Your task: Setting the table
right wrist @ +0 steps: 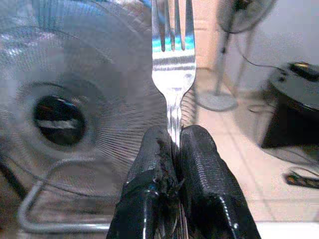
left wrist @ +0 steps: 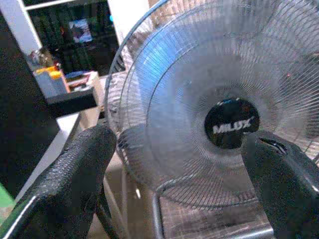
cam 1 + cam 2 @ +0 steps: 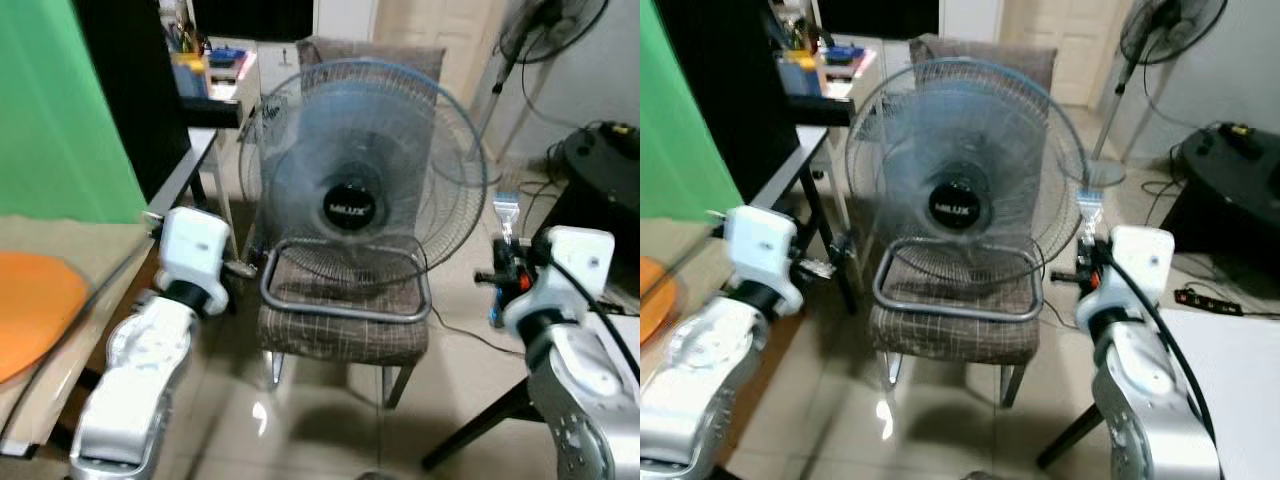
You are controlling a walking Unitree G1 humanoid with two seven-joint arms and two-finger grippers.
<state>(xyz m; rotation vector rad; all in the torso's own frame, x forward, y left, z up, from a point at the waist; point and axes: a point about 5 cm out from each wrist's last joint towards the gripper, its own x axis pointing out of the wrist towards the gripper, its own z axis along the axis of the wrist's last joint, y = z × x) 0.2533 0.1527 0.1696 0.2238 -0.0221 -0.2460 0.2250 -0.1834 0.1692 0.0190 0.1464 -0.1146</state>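
Fork (image 1: 173, 74) pinched upright between the two black fingers (image 1: 199, 164) of the right gripper (image 1: 172, 144), handle clamped tight, tines pointing up and away. Left gripper (image 2: 174, 164) spread wide, holding nothing, raised beside the table edge (image 3: 130, 262) with an orange plate (image 3: 30, 305) lying further to its left. Straight beyond both grippers, a round wire fan (image 3: 350, 180) resting on a brown checked chair (image 3: 345, 325). Farther off past the fork, a standing fan (image 1: 239, 30) by the wall.
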